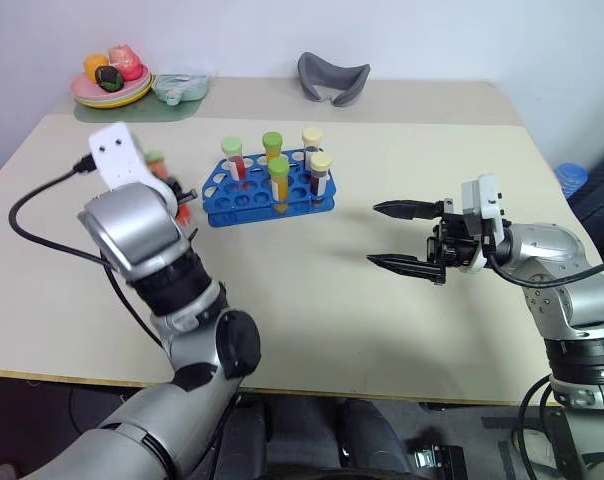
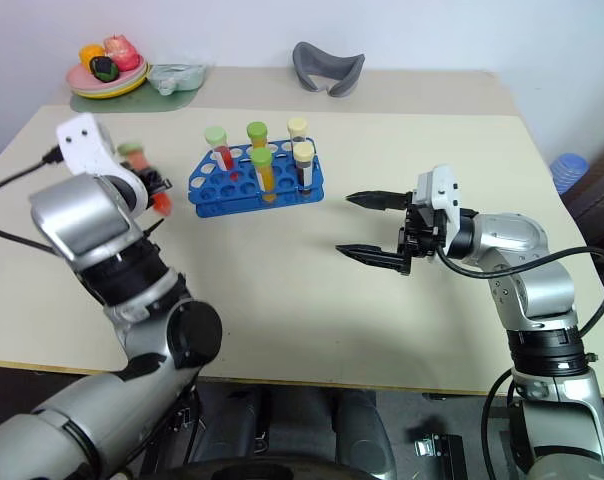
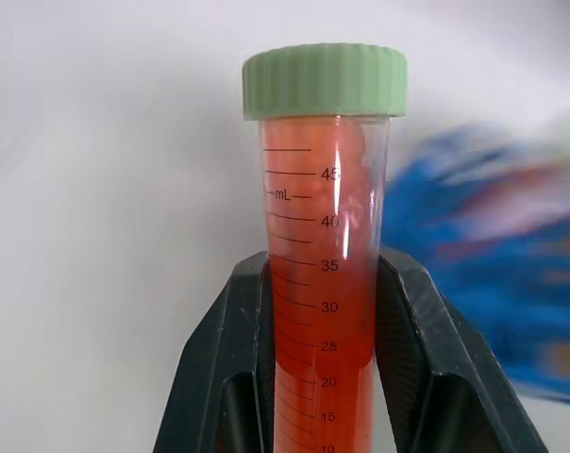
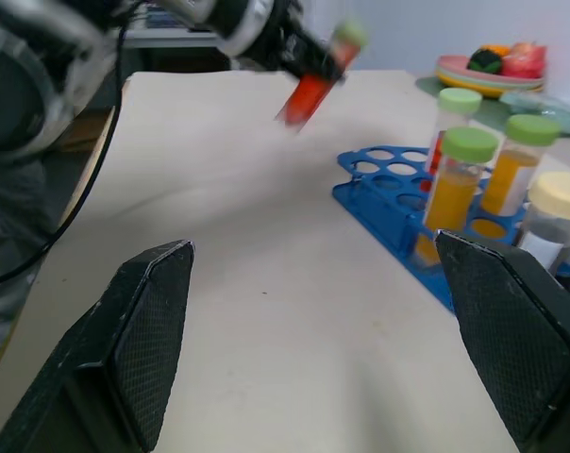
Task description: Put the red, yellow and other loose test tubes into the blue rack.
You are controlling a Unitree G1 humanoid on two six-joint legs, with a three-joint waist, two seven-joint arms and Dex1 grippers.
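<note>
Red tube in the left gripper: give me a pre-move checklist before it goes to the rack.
1. Grip: left gripper shut on the red tube, fingers on both sides: ok.
2. Cap seated on the tube: ok.
3. Tube off the table: ok.
4. Free holes in the rack, on the side nearest the tube: ok.
5. Right gripper open and apart from the rack: ok.
6. Tube upright for insertion: no, it is tilted.

Red tube (image 3: 323, 283), pale green cap, between my black left tool (image 3: 323, 377) fingers.
The rack (image 1: 267, 195) is bright blue, its tubes orange-yellow, red and dark with green and cream caps; my counter (image 1: 312, 300) is beige, my right tool (image 1: 397, 236) black.
</note>
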